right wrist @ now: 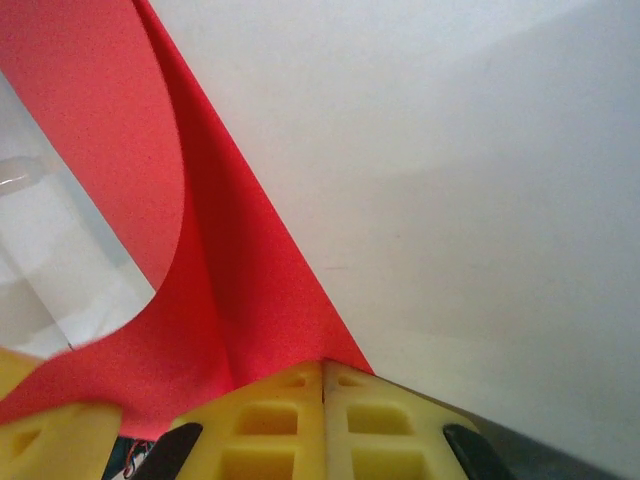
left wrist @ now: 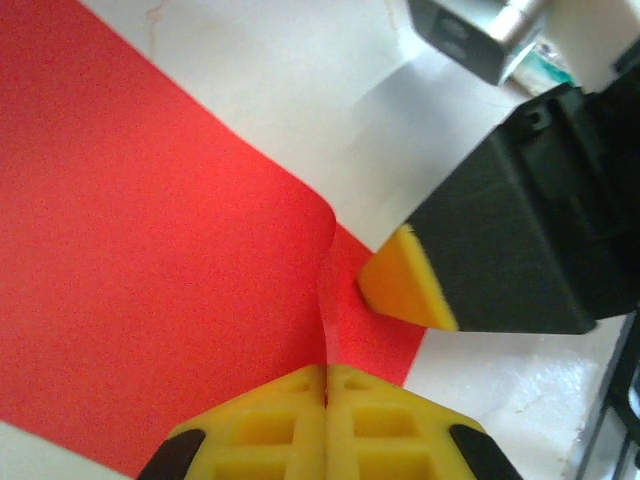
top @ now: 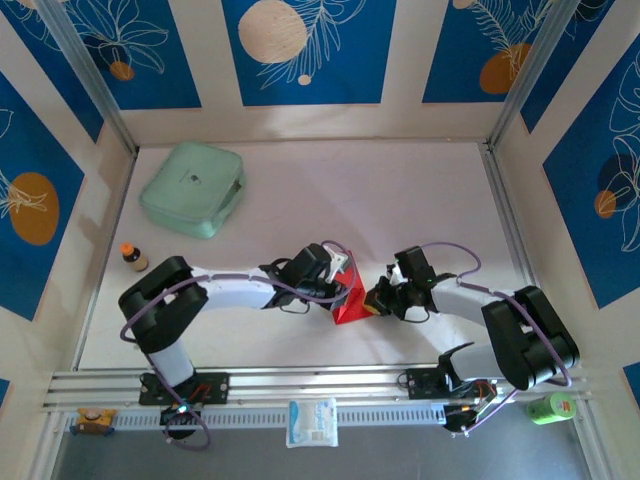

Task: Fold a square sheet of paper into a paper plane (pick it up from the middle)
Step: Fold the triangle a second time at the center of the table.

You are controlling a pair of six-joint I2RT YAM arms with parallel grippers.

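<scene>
**Mid-fold: both grippers pinching the red sheet**

The square sheet of paper (top: 350,300) sits at table (top: 400,200) centre, towards the near edge, between the two wrists. The left gripper (left wrist: 325,385) has its jaws together, clamped on a raised ridge of the sheet. The right gripper (right wrist: 322,375) is also closed on the paper, at a creased edge, just right of the left one.

Looks like an early fold being formed, with no dart shape yet. The next move likely needs both arms moving together to lay one flap over and line up the edges. Pulling apart risks a tear.

From above, the arms cover much of the sheet, so the fold count is unclear. Can't tell whether the paper touches the table. Both wrist views crop its outline.
</scene>
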